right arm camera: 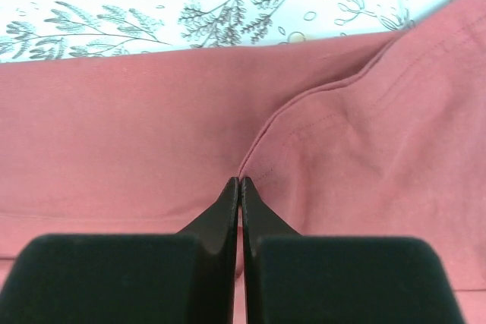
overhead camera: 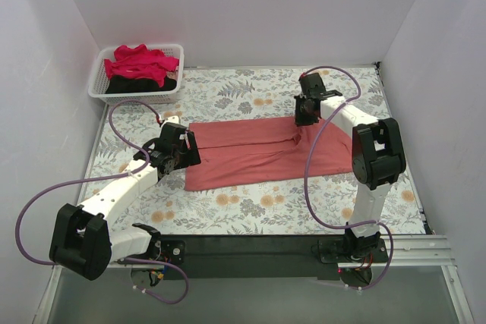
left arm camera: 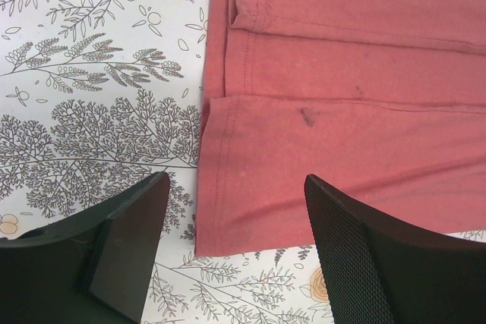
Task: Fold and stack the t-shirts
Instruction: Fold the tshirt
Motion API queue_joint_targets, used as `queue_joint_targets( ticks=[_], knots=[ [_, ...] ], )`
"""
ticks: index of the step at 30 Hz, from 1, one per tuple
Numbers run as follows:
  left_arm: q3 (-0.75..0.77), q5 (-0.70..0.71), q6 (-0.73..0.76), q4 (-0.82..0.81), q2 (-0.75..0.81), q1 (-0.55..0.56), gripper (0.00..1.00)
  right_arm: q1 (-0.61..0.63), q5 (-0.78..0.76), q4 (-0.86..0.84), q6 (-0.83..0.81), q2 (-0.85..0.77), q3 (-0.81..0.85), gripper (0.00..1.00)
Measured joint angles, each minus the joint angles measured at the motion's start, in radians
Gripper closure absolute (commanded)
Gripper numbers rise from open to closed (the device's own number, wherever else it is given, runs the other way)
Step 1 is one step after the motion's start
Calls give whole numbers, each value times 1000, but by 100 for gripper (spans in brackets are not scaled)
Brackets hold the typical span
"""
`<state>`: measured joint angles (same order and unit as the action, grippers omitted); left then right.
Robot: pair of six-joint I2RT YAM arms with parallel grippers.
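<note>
Your left fingers stand apart with nothing between the pads. They straddle the near corner of the hem at the left end of the coral-red t-shirt. Your right fingers are pressed together, their tips against the cloth at a curved fold edge near the shirt's right end. No cloth shows between them, but they look to be holding it by the edge.

The shirt lies flat on the desk as a long band, its sides already turned in. The step in hand looks like laying the turned-in side straight at the right end. To do it well:

- Hold only the top layer with the right fingers, not the cloth beneath.
- Lift just enough to clear the cloth beneath.
- Lay the side down squarely so the edges line up.
- Keep the edge held until the fold lands.

There are three t-shirts. The coral-red one is on the desk, and a crimson-pink one lies over a black one in the single white basket, well beyond the coral-red shirt's far left corner.
</note>
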<state>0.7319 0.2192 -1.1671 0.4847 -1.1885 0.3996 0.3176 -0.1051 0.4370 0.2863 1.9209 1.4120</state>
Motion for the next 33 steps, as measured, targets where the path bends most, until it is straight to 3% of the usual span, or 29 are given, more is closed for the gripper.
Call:
queue_joint_targets(
  ticks=[11,14,18,22,28,33],
  knots=[
    [0,-3,0,0,-2,0,30,-32,39,-42,71,0,0,99],
    [0,-3,0,0,-2,0,30,-42,54,-52,85,0,0,93],
    [0,-7,0,0,-3,0,29,-48,127,-73,88,0,-1,72],
    [0,-14,0,0,-15,0,26,-47,198,-108,74,-3,-9,57],
    [3,-40,-14,-2,-42,0,21,-77,179,-124,58,-148,-168,48],
    [117,-66,-15,3,-162,0,25,-230,169,-154,74,-342,-368,46]
  ],
)
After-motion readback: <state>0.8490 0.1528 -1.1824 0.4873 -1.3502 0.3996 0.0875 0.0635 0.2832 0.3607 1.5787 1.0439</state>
